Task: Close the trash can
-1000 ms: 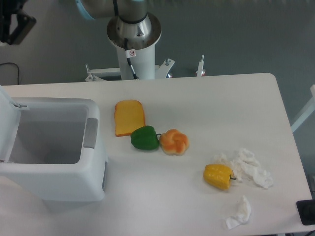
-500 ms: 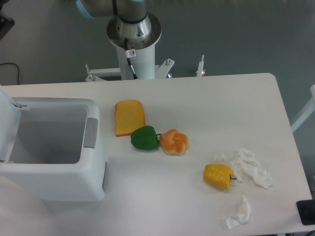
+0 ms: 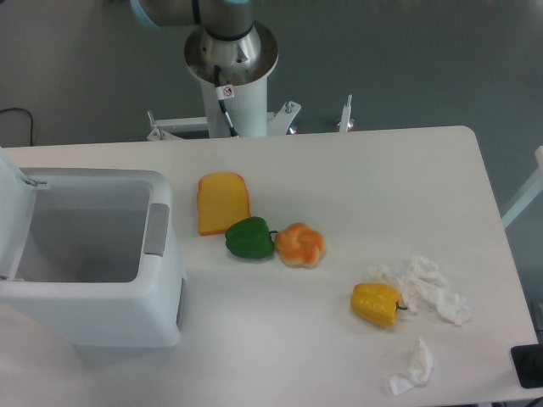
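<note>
The trash can (image 3: 102, 314) is a large white boxy bin at the table's left edge. It stands open, and its inside looks empty. Its white lid (image 3: 13, 199) is swung up at the far left, mostly cut off by the frame edge. A grey latch strip (image 3: 156, 229) runs along the can's right rim. The gripper is out of view; only the arm's base column (image 3: 231, 64) and a bit of the arm at the top edge show.
To the right of the can lie a slice of orange bread (image 3: 222, 202), a green pepper (image 3: 249, 238) and a round bun (image 3: 300, 244). A yellow pepper (image 3: 377, 303) and crumpled white tissues (image 3: 428, 288) (image 3: 414, 366) lie at the front right.
The dark gripper at the top left corner has moved up and left out of the frame. Nothing on the table has moved.
</note>
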{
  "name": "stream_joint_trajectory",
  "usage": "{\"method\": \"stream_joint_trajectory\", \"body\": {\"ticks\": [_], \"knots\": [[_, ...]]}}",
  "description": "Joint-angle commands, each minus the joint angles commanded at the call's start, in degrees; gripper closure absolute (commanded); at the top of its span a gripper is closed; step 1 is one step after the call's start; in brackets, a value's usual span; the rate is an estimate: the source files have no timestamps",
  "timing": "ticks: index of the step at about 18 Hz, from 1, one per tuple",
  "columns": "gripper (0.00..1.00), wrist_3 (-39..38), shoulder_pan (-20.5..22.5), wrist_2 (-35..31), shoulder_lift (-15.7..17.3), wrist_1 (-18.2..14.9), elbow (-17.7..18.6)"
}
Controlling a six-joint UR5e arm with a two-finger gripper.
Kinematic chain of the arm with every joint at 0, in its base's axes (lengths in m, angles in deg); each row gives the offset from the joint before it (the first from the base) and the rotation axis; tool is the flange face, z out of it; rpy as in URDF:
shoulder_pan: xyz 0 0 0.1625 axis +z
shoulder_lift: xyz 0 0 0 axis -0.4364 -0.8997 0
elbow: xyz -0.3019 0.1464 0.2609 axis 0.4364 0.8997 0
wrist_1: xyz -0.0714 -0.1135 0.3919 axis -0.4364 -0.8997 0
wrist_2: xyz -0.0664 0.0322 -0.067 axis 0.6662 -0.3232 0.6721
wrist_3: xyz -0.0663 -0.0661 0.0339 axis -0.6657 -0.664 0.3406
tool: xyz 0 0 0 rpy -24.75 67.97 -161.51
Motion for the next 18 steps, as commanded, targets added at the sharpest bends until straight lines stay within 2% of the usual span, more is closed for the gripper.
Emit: {"method": "stream_joint_trajectory", "body": {"ticks": [2, 7, 10, 18], "knots": [[0.00, 0.0, -0.6, 0.0, -0.3, 1.1, -0.1], [0.00, 0.0, -1.6, 0.0, -1.2, 1.2, -0.1], [0.00, 0.4, -2.5, 0.0, -3.4, 2.7, -0.7], [0.00, 0.7, -2.6, -0.1, -5.5, 2.8, -1.4]]}}
